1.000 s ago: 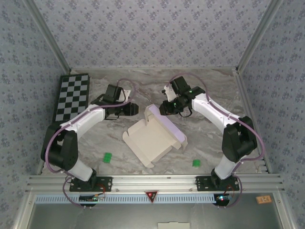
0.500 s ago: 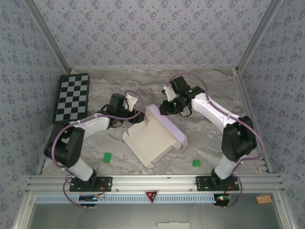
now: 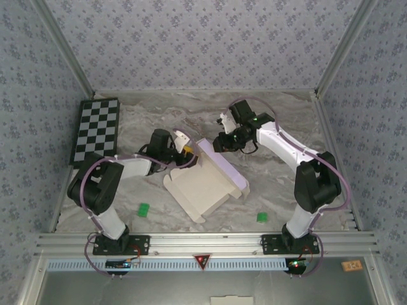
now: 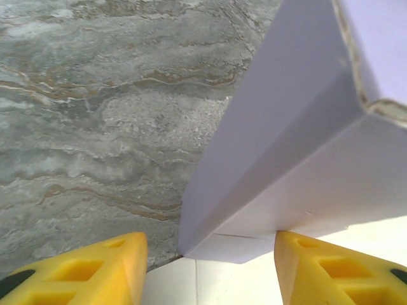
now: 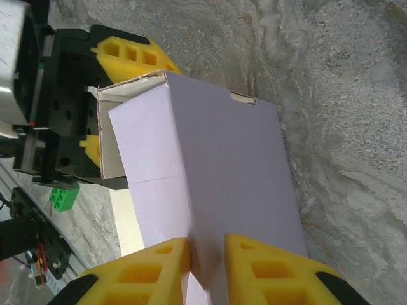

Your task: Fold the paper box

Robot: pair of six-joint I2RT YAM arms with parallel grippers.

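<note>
We see the box (image 3: 205, 183) mid-table, btwn the two arms — main panel lying flat, cream inside up, w/ the long far-right wall folded up and showing lavender.

R gripper (image 5: 206, 264) is clamped on that wall. In the R wrist view both yellow fingers (image 5: 143, 273) press the thin card from either side. From above, it sits at the wall's far end.

L gripper (image 4: 210, 270) reaches in from the left at the box's far corner, jaws spread. In its own wrist view the raised lavender corner stands btwn the two fingers w/ a gap on the left finger's side only, so nothing is pinched. The R wrist view shows those fingers either side of a short end flap, cream face toward them; whether they touch it we can't tell.

The table (image 3: 280, 127) is grey, marble-look. A checkerboard (image 3: 96, 129) lies at far left, well apart from the box. Two green blocks (image 3: 144, 209) sit near the front edge — one left of the box, one right, both apart from it.
</note>
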